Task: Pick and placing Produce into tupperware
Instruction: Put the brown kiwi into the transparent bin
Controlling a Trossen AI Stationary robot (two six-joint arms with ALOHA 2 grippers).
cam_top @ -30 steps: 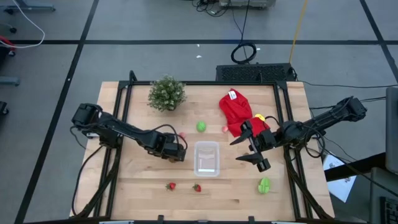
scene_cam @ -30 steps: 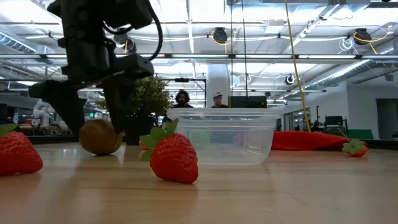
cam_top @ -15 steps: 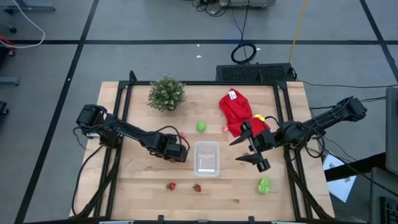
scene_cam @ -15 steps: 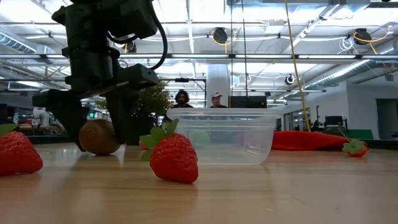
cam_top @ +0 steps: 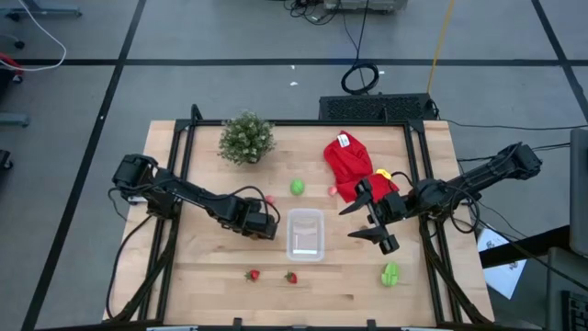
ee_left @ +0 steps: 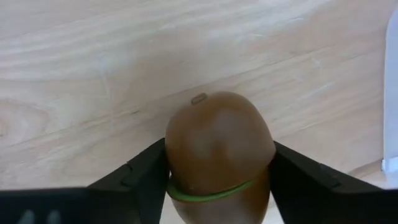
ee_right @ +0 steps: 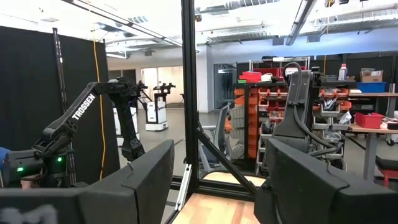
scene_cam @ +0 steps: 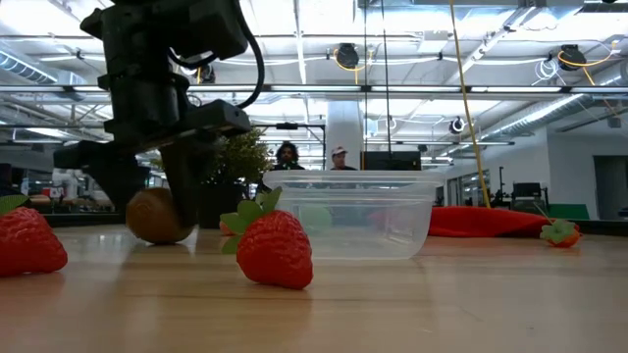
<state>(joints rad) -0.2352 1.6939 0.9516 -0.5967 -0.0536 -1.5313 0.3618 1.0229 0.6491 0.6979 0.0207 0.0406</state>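
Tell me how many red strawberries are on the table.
2. One strawberry and a second strawberry lie near the table's front edge, in front of the tupperware. Others may hide behind the arms.

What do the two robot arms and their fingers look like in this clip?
Both arms are black, jointed and slim, with loose black cables looping along them. The left gripper and right gripper each end in two flat, angular black fingers. White markings show on both arms.

Brown oval (ee_left: 219, 149) on table beside clear empty tupperware (cam_top: 306, 233); strawberries (cam_top: 290, 277) nearby.
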